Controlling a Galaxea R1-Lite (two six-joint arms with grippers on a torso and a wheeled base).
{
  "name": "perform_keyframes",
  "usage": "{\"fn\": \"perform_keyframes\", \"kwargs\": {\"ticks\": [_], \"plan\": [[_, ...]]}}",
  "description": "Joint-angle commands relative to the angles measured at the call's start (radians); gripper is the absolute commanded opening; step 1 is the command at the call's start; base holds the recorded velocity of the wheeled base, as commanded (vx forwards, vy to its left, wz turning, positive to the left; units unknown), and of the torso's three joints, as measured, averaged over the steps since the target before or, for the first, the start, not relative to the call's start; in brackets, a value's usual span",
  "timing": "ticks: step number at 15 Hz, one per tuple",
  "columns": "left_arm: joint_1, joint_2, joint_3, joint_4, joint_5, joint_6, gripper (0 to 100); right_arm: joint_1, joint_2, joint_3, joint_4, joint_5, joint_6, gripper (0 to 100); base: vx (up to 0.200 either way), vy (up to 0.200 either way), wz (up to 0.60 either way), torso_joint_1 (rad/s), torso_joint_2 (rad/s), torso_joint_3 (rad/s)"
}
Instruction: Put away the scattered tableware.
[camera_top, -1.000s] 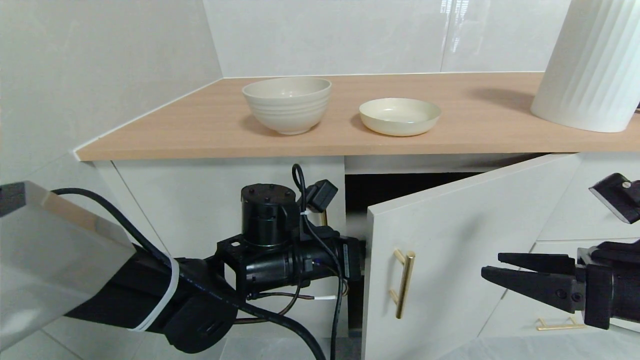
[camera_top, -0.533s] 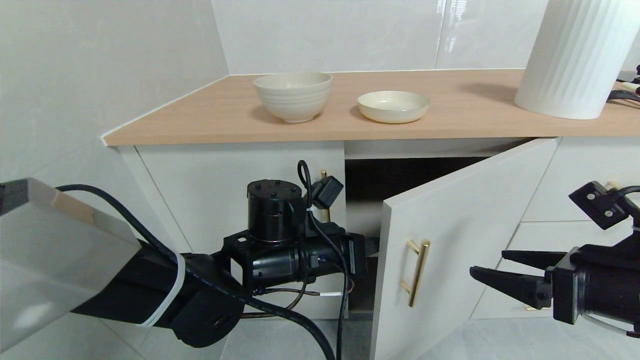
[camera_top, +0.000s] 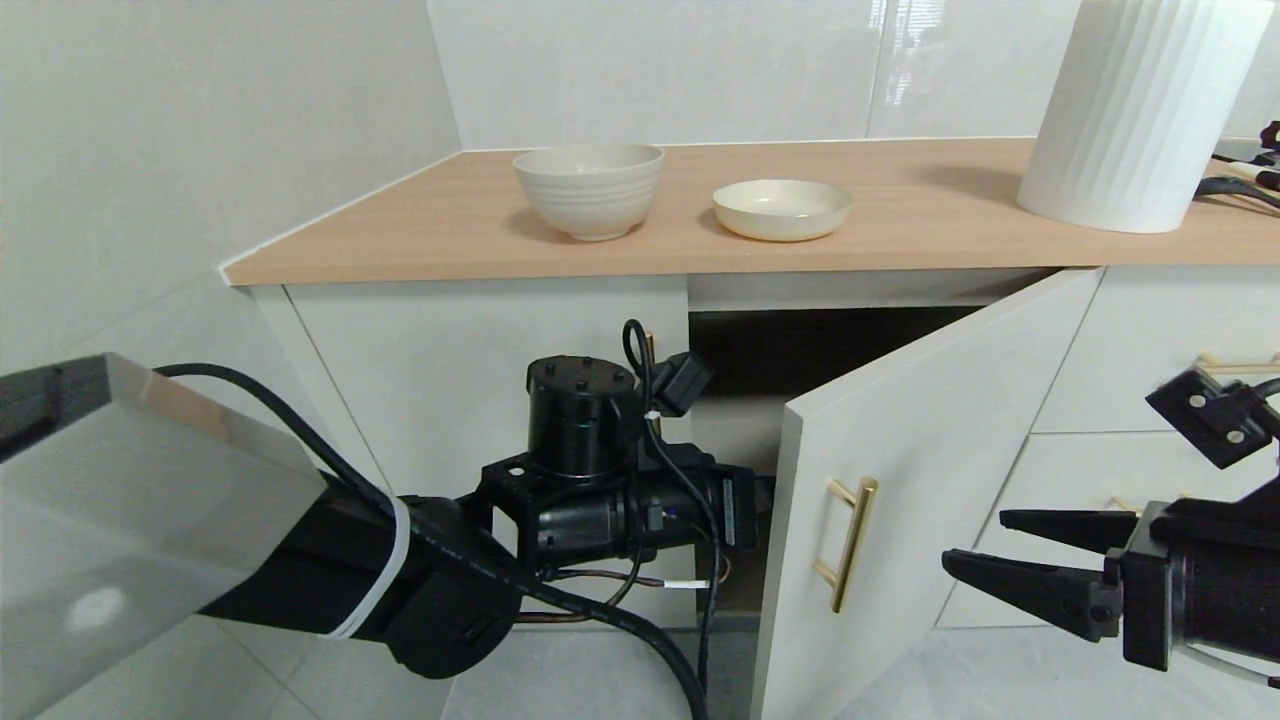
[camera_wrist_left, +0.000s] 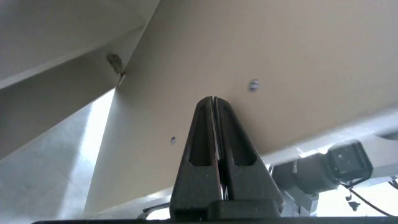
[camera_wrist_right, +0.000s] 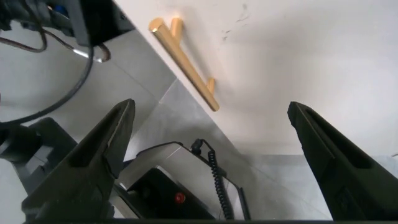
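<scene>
A ribbed cream bowl (camera_top: 588, 190) and a shallow cream dish (camera_top: 782, 209) stand side by side on the wooden counter (camera_top: 420, 235). Below them a white cabinet door (camera_top: 930, 430) with a gold handle (camera_top: 848, 545) hangs partly open. My left arm's wrist (camera_top: 600, 500) sits low at the door's free edge. In the left wrist view my left gripper (camera_wrist_left: 212, 99) is shut and empty, tips against the door's inner face (camera_wrist_left: 298, 56). My right gripper (camera_top: 1000, 555) is open just outside the door, to the handle's right; the handle (camera_wrist_right: 186, 62) lies outside its spread fingers (camera_wrist_right: 112, 143).
A tall white ribbed vessel (camera_top: 1140, 110) stands on the counter's right part, with dark cables (camera_top: 1240, 180) beyond it. White drawers with gold handles (camera_top: 1235, 358) lie right of the open door. The cabinet's inside (camera_top: 800, 345) is dark. A tiled wall closes the left side.
The head camera has pulled back, so the whole picture shifted. The cabinet door has swung wider open, with my left gripper behind its edge. My right gripper stays open near the handle.
</scene>
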Motion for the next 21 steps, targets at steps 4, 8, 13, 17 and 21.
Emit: {"fn": "perform_keyframes", "kwargs": {"ticks": [4,8,13,17,21], "plan": [[-0.003,0.058,-0.096,0.027,0.001,0.000,0,0.007,-0.016,0.001,-0.001,0.001,0.000,100,-0.050,0.000,0.00,0.001,0.00,0.002],[-0.009,0.110,-0.146,0.055,0.003,0.000,0,0.007,-0.037,0.001,-0.001,0.001,0.002,100,0.000,0.000,0.00,0.000,0.00,0.000],[-0.020,0.085,-0.125,0.056,0.015,0.000,0,0.008,-0.114,-0.010,0.038,0.044,0.002,100,0.000,0.000,0.00,0.000,0.00,0.000],[-0.035,0.065,-0.134,0.102,0.027,-0.002,0,0.008,-0.183,-0.059,0.139,0.097,0.005,100,0.000,0.000,0.00,0.000,0.00,0.000],[-0.074,0.065,-0.153,0.141,0.031,-0.002,0,0.008,-0.225,-0.060,0.144,0.147,0.005,100,0.000,0.000,0.00,0.000,0.00,0.000]]}}
